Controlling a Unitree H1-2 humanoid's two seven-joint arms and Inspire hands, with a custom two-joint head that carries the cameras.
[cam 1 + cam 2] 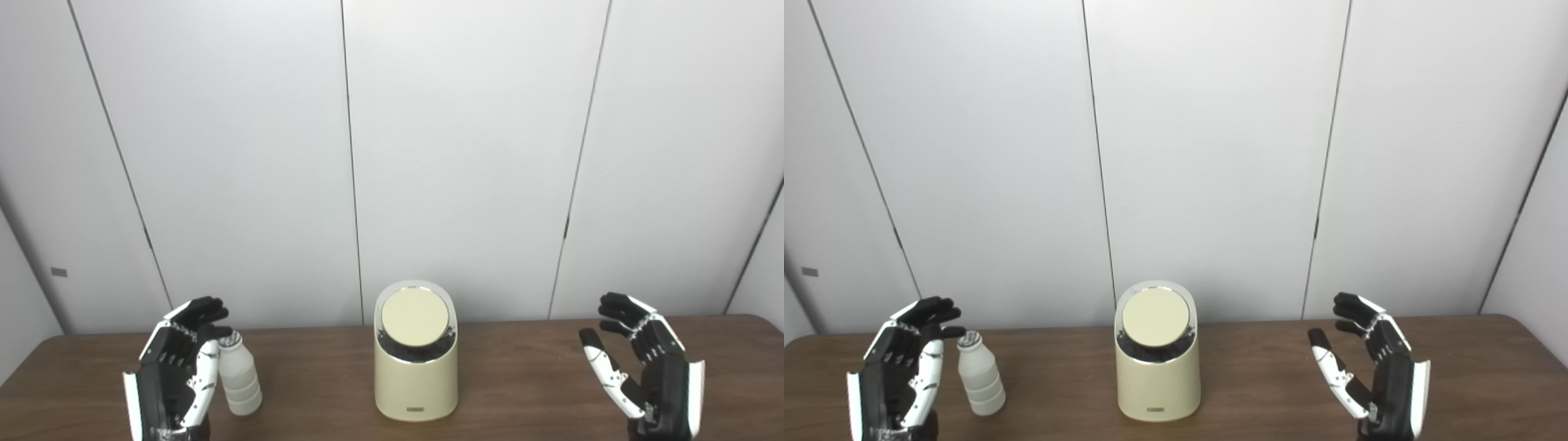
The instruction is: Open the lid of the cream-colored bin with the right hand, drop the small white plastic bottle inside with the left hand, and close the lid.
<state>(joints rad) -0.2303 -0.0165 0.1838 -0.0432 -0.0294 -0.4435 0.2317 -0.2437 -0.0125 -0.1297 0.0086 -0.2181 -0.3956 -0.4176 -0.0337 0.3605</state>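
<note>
A cream-colored bin (pixel 416 383) stands at the middle of the brown table, its round slanted lid (pixel 415 317) closed and facing me. A small white plastic bottle (pixel 239 375) stands upright to the bin's left. My left hand (pixel 177 370) is open just left of the bottle, fingers apart and curved toward it; whether the thumb touches the bottle I cannot tell. My right hand (pixel 646 367) is open well to the right of the bin, palm facing inward, holding nothing.
The brown wooden table (pixel 520 380) stretches across the view, with its back edge against a white panelled wall (pixel 465 153). Bare table surface lies between the bin and my right hand.
</note>
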